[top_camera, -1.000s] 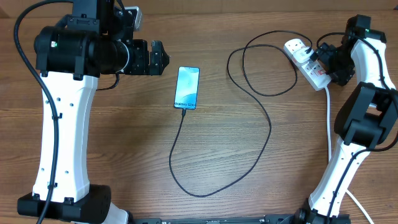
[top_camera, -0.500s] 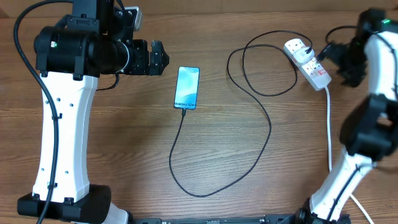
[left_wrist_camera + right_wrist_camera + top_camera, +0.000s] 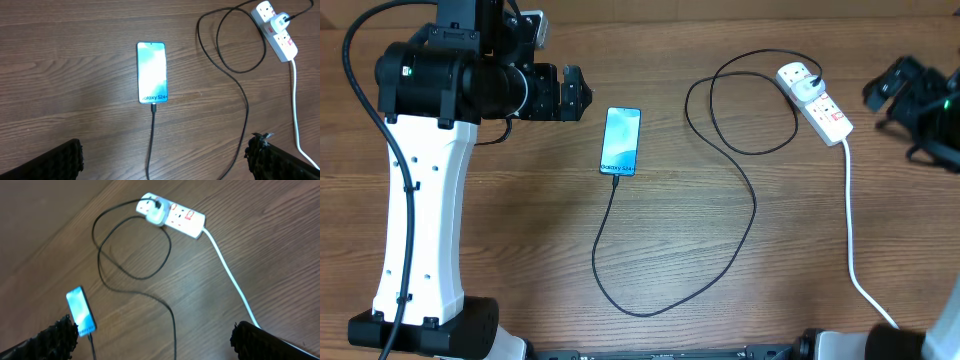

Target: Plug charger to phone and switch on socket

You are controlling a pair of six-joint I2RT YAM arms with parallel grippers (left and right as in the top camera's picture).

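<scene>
Our left gripper (image 3: 578, 92) hangs wide open and empty at the upper left of the overhead frame, near the phone (image 3: 621, 141), which lies flat with its screen lit and bare worktop (image 3: 520, 250) on every side. The charger (image 3: 752, 200) meets the phone's lower edge, sweeps through the open middle and loops up to the socket (image 3: 815, 100) at the upper right. Our right gripper (image 3: 892, 85), also spread open and empty, hovers by the right edge, apart from the socket, whose white cord (image 3: 850, 210) trails toward the lower right.
</scene>
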